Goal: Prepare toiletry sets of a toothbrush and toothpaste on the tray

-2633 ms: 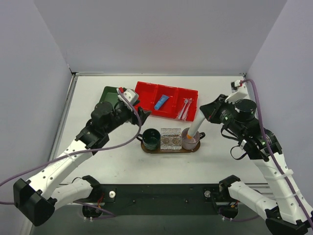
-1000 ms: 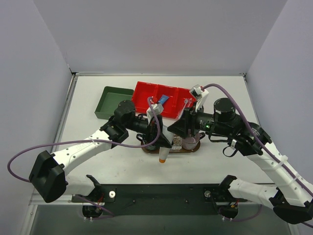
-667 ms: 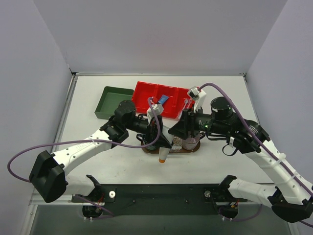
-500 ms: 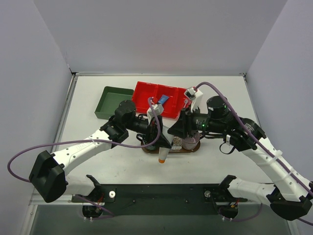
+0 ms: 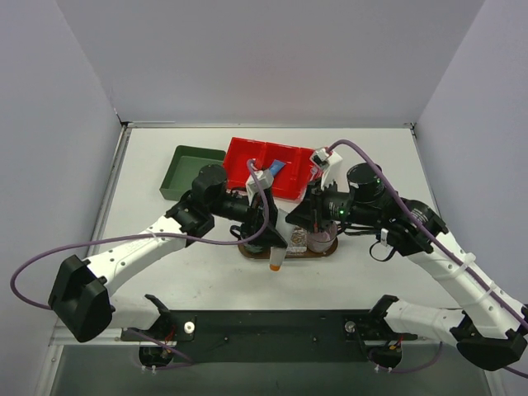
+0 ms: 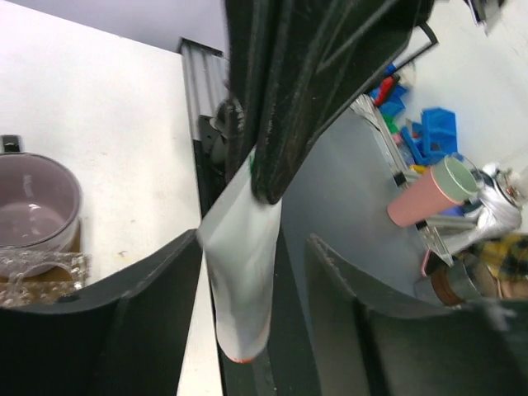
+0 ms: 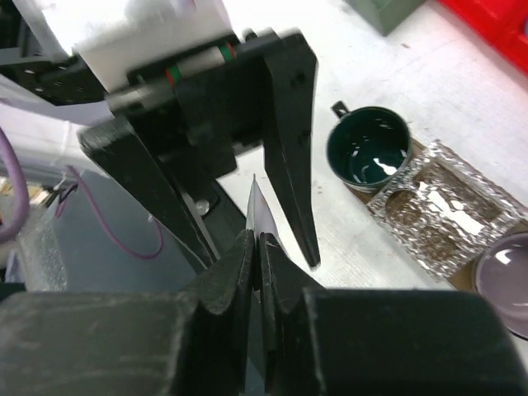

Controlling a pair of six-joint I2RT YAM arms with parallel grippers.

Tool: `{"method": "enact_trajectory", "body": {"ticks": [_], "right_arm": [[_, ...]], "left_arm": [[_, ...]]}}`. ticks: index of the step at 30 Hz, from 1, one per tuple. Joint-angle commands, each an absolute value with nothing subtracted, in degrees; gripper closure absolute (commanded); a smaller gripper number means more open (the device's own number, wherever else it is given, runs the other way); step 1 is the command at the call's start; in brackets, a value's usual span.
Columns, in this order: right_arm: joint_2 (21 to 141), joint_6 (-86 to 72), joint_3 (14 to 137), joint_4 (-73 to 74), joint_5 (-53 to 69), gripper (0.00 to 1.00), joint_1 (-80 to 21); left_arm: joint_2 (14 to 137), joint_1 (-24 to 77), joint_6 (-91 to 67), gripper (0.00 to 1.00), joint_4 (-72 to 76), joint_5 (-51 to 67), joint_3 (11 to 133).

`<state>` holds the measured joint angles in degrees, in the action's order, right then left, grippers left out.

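Note:
A white toothpaste tube [image 5: 276, 254] with an orange cap hangs cap-down in front of the tray [image 5: 328, 249]. My right gripper [image 5: 289, 221] is shut on the tube's flat crimped end [image 7: 257, 206]. My left gripper [image 5: 278, 239] is open, its fingers [image 7: 293, 165] spread either side of the tube [image 6: 243, 272] without touching it. The dark green mug [image 7: 367, 153] and the pink mug [image 7: 505, 280] stand at the two ends of the tray [image 7: 353, 185]. Both mugs look empty.
A silvery embossed piece [image 7: 429, 202] lies on the tray between the mugs. The red three-compartment bin [image 5: 285, 155] behind holds a blue tube [image 5: 275, 169] and pale toothbrushes [image 5: 316, 172]. A green box [image 5: 188, 169] stands at the back left.
The right gripper carried the tube from the pink mug to the tray's front, and the left gripper came from the green box to meet it. Over the last second both shifted only slightly.

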<state>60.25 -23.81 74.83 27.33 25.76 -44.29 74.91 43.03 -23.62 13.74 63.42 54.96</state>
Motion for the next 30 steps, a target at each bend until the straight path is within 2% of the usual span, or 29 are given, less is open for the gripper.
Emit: {"method": "enact_trajectory", "body": {"ticks": [1, 3, 6, 9, 15, 30], "right_arm": [[55.7, -23.1, 74.4, 25.9, 15.1, 1.00, -44.5], [53.3, -22.1, 73.0, 25.8, 9.2, 1.00, -44.5], [51.1, -20.0, 71.3, 25.8, 2.7, 1.00, -44.6], [50.4, -17.8, 69.8, 25.2, -1.6, 1.00, -45.1], [50.2, -13.1, 64.3, 18.4, -9.1, 1.00, -48.9], [53.6, -8.2, 57.2, 2.8, -17.5, 1.00, -53.4]], "left_arm": [[71.6, 38.8, -20.7, 0.32, 11.6, 59.4, 58.7], [69.2, 35.0, -19.1, 0.25, 10.4, 56.4, 58.4], [65.9, 29.9, -17.7, 0.21, 8.9, 52.7, 57.6], [63.7, 26.6, -16.3, 0.19, 6.8, 46.5, 56.9], [63.9, 25.2, -12.8, 0.18, -2.6, 26.2, 57.8], [63.9, 25.3, -11.4, 0.18, -3.7, 22.7, 57.3]]}}
